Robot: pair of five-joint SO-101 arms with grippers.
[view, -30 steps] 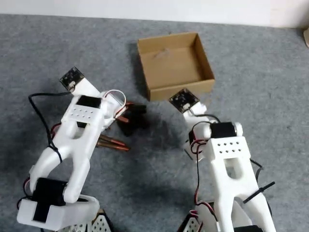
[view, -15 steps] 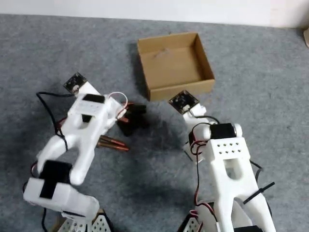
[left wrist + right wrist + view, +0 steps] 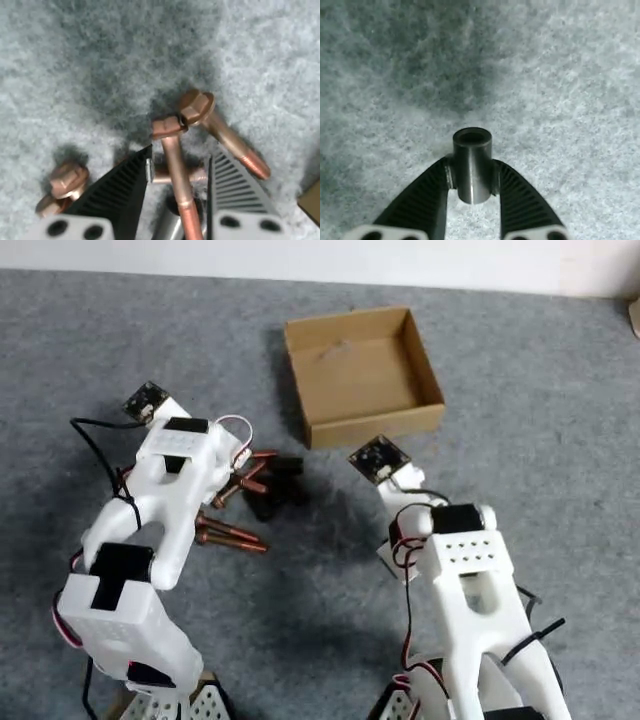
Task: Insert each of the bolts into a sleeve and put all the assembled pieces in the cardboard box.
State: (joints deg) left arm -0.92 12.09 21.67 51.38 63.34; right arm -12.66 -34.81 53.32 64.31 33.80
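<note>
We record the cardboard box (image 3: 375,427) standing open at the upper centre of the high view on the grey-covered table (image 3: 540,440), with no piece visible inside it. The copper-coloured bolts (image 3: 232,533) lie loose at centre left of that view, partly under the left arm (image 3: 165,510), well apart from the box. In the left wrist view the left gripper (image 3: 179,165) is spread wide over the heap, with one bolt (image 3: 167,127) lying lengthwise between its black ribbed fingers (image 3: 122,185) and a gap showing on either side of the shank, so nothing is clamped. A second bolt (image 3: 227,142) lies at an angle with its head touching the head of the first, a third passes crosswise beneath the first, and two further bolt heads (image 3: 67,179) sit just beside one finger. The right gripper (image 3: 472,172) is closed on a dark steel sleeve (image 3: 472,160), pressed against it from both sides, open bore visible, above bare table. The right arm (image 3: 470,590) stands at lower right, below the box.
</note>
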